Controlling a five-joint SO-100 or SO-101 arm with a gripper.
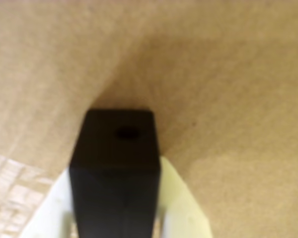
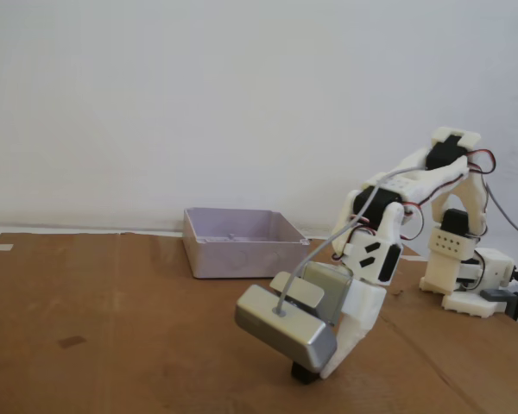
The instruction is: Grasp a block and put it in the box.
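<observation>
Block point(image 1: 115, 168) matte, rigid, looks light; we see end effector point(image 1: 114, 218) pinching its flat sides, low over desk point(image 2: 112, 328). Box point(image 2: 242, 246) waits behind.

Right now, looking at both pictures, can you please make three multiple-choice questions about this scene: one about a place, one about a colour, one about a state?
1. Where is the box in the fixed view?
A. Behind the gripper, further back on the table
B. Under the gripper
C. On top of the arm

2. What colour is the block?
A. Red
B. Black
C. Yellow

3. What is the state of the gripper?
A. Wide open and empty
B. Out of view
C. Shut on the block

Answers:
1. A: the box stands apart, nearer the wall than the gripper.
2. B: the wrist view shows a matte black block.
3. C: pale fingers sit against both sides of the block.
</observation>
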